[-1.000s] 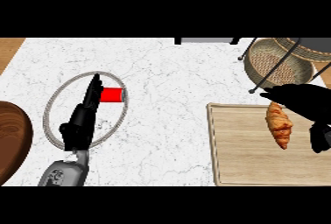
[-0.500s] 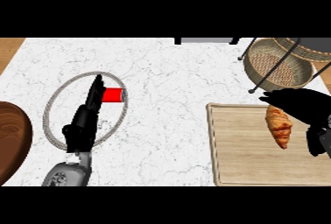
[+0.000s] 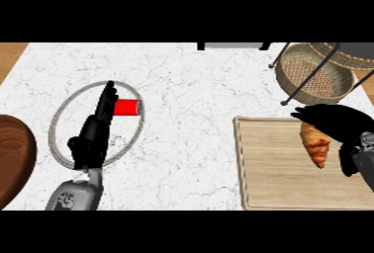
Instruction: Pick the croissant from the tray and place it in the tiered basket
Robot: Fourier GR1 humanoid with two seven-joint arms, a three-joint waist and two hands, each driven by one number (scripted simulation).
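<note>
A golden-brown croissant [image 3: 316,146] lies on the pale wooden tray [image 3: 281,178] at the right. My right hand [image 3: 340,121] is directly over the croissant's upper end, fingers stretched out above it and hiding its top. The woven tiered basket [image 3: 315,74] on black wire legs stands at the back right, just beyond the tray. My left hand [image 3: 95,131] rests open on the counter at the left, fingers straight and pointing away from me, lying across a clear glass plate [image 3: 66,113].
A red block [image 3: 128,106] sits on the glass plate beside my left fingertips. A dark wooden bowl [image 3: 13,153] shows at the left edge. A dark object [image 3: 232,46] sits at the counter's back edge.
My right hand has shifted slightly down and toward the croissant's top, fingers still stretched out. The croissant stays on the tray. The left hand has not moved.
</note>
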